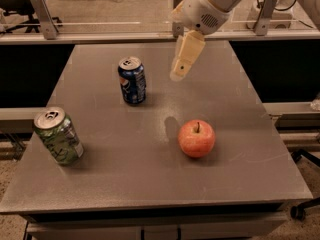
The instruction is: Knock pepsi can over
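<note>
The pepsi can (pixel 132 81) stands upright on the grey table (pixel 100 179), left of centre towards the back. It is dark blue with a silver top and a round logo. My gripper (pixel 178 74) hangs from the white arm above the table, a short way to the right of the can and a little higher than its top, not touching it. Its cream fingers (pixel 186 56) point down and to the left and are spread open.
A red apple (pixel 197 138) sits right of centre, in front of the gripper. A green-and-white can (pixel 58 135) stands upright at the left near the front edge. A rail with metal posts (pixel 42 14) runs behind the table.
</note>
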